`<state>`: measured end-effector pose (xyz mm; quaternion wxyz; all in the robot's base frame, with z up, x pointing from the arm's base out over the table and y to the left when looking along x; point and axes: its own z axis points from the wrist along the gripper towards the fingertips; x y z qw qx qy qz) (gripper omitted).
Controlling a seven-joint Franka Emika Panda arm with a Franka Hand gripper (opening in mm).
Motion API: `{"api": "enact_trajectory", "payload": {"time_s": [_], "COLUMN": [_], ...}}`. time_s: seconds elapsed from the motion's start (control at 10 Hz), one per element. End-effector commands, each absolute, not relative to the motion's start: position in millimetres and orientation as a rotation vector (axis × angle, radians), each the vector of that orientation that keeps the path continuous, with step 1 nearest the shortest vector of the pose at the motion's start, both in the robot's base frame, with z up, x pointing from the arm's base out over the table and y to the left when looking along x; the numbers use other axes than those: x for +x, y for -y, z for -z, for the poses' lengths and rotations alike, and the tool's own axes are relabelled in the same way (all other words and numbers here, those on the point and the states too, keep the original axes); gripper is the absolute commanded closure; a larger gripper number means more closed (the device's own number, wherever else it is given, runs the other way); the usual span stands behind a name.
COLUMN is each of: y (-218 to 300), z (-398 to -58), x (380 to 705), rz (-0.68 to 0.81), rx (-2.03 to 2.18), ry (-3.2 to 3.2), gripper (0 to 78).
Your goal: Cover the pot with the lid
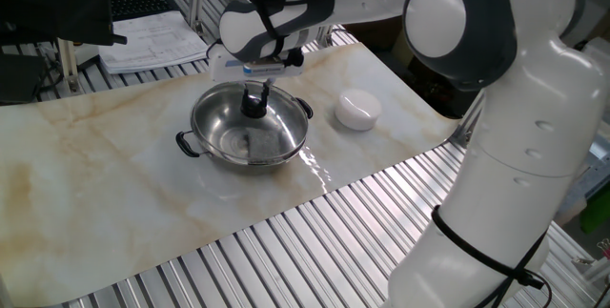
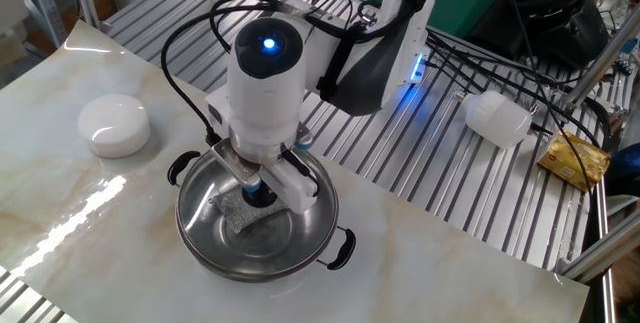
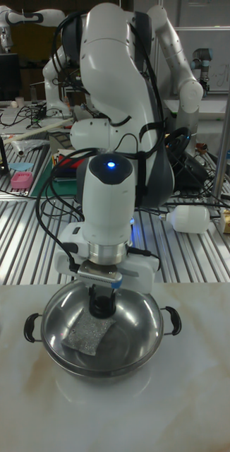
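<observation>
The shiny steel pot (image 1: pixel 205 122) stands on the marble sheet, with small black handles at both sides. The clear glass lid lies on the pot; the glass is hard to make out, but its black knob (image 1: pixel 254 108) shows at the centre. My gripper (image 1: pixel 255 92) hangs straight over the knob, its fingers flanking the knob's top and closed on it. In the other fixed view the pot (image 2: pixel 312 228), knob (image 2: pixel 258 196) and gripper (image 2: pixel 264 183) stack the same way. The tall fixed view shows the knob (image 3: pixel 101 308) between the fingertips of the gripper (image 3: pixel 105 288), above the pot (image 3: pixel 149 332).
A small white dome-shaped object (image 1: pixel 357 110) sits on the sheet to the pot's right, also seen in the other fixed view (image 2: pixel 113 125). Beyond the sheet on the slatted table lie a white light bulb, a yellow packet (image 2: pixel 575 158) and papers (image 1: pixel 152 39).
</observation>
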<state>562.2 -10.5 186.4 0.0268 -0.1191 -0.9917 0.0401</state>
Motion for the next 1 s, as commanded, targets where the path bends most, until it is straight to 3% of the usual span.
{"api": "enact_trajectory", "payload": {"time_s": [0.1,1.0], "y": [10.3,11.6], "z": [-186.1,-184.0], "x": [564.8,566.7], "rz": [-0.109,-0.096], "rx": [-0.372,-0.367], "ry": [3.07,3.072], "gripper": [76.4,76.4]}}
